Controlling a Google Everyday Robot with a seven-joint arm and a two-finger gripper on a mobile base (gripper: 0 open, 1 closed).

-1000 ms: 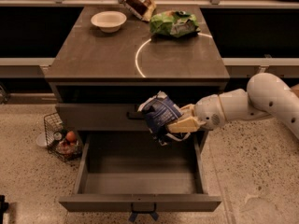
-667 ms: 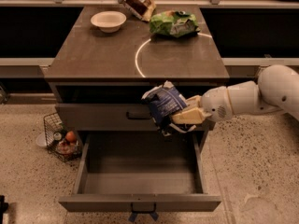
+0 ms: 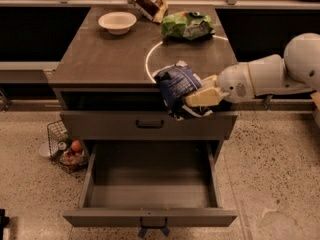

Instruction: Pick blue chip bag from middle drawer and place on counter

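Note:
My gripper (image 3: 192,95) is shut on the blue chip bag (image 3: 176,88), a crumpled dark-blue and white bag. It holds the bag in the air at the front edge of the counter (image 3: 105,56), level with the counter top and above the shut top drawer. The white arm reaches in from the right. The middle drawer (image 3: 150,186) stands pulled open below, and nothing shows inside it. A small blue strap (image 3: 152,230) hangs at its front handle.
On the counter stand a white bowl (image 3: 117,22), a green crinkled bag (image 3: 187,25) and a brown-red bag (image 3: 146,0) at the back. A thin white curved line (image 3: 149,59) marks the top. A wire basket (image 3: 67,146) with items sits on the floor at the left.
The gripper has lifted the blue chip bag from in front of the top drawer up to the counter's front edge. The arm has risen with it.

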